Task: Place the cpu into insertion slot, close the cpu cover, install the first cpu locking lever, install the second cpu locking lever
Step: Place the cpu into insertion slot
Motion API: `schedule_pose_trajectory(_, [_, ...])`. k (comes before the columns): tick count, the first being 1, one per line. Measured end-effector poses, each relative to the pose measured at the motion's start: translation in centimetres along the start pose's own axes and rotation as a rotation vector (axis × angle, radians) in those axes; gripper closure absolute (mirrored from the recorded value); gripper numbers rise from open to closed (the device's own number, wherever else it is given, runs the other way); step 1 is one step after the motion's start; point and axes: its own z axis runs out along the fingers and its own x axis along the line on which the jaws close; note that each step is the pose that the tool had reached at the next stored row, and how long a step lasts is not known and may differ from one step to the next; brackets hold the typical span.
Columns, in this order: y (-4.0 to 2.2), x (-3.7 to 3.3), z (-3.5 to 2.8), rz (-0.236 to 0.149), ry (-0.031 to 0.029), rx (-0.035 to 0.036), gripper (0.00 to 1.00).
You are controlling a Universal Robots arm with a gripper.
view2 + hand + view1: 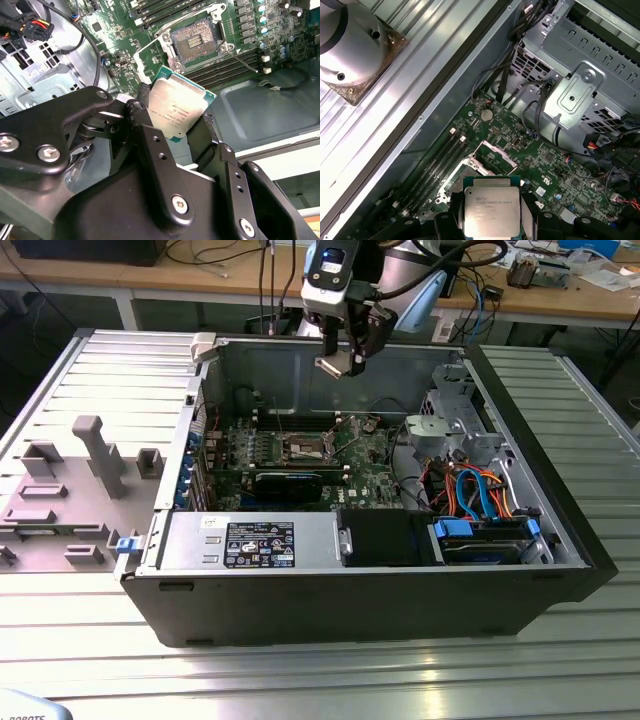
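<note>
The tool (336, 362) is clamped on the cpu (177, 107) by two opposite edges, well above the insertion slot (305, 448) (about 12 o'clock from it, exterior view). Judged light, rigid, fragile underneath: grip edges only.

- The chip (177, 112) has a silver-grey top and a green edge.
- The circuit board (375, 465) is green, speckled with silver and black parts.
- The socket (194, 44) is dark inside a silver rim.
- The gripper (345, 352) is black.
- The case (350, 610) is black outside.
- Cables (480, 490) at the exterior view's right are orange and blue.
- The table (600, 400) is silver-grey with ribbed stripes.
</note>
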Motion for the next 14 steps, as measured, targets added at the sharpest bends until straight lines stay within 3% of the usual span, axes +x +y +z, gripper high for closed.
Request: schedule_pose_trajectory(14, [0.00,0.00,0.00,0.001,-0.0001,0.0000,0.46])
